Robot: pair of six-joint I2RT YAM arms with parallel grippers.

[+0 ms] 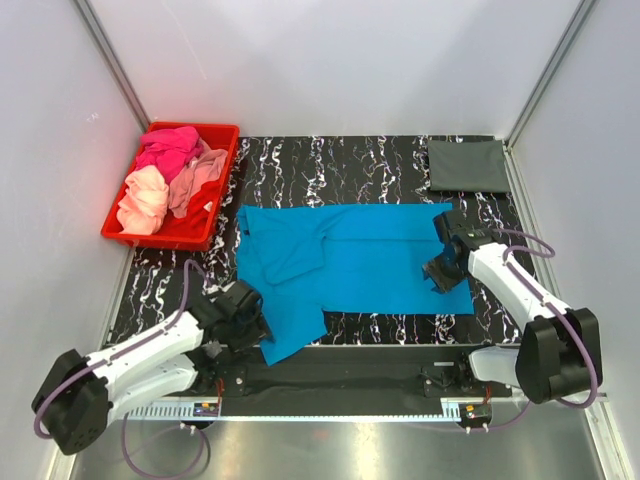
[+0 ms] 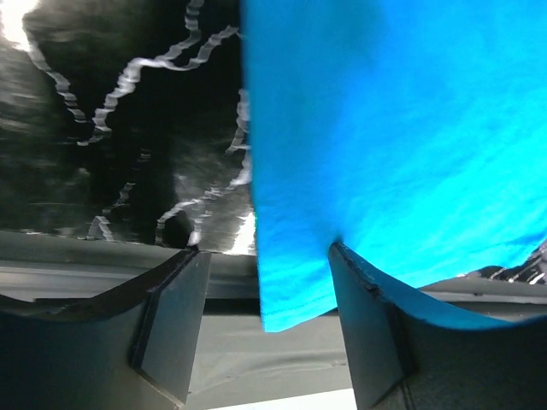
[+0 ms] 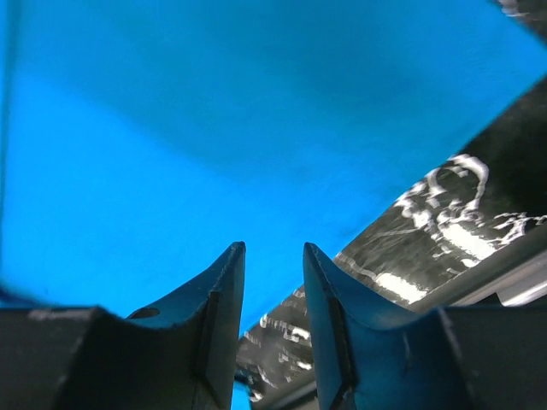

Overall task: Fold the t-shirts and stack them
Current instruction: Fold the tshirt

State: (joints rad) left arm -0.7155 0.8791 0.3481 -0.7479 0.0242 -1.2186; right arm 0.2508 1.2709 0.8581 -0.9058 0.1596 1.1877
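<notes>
A bright blue t-shirt point(image 1: 350, 262) lies spread on the black marbled mat, with one flap reaching the near edge. My left gripper point(image 1: 247, 317) is at that near-left flap. In the left wrist view its jaws point(image 2: 263, 249) are open, and the shirt's blue corner point(image 2: 291, 290) lies between the fingers. My right gripper point(image 1: 441, 273) sits over the shirt's right edge. In the right wrist view it point(image 3: 272, 249) is open with a narrow gap over the blue cloth point(image 3: 214, 128). A dark grey shirt point(image 1: 466, 165) lies folded at the back right.
A red plastic bin point(image 1: 214, 215) at the back left holds hot pink point(image 1: 168, 148), peach point(image 1: 142, 200) and salmon point(image 1: 198, 175) shirts. White walls and metal posts close in the mat point(image 1: 350, 160). A metal rail runs along the near edge.
</notes>
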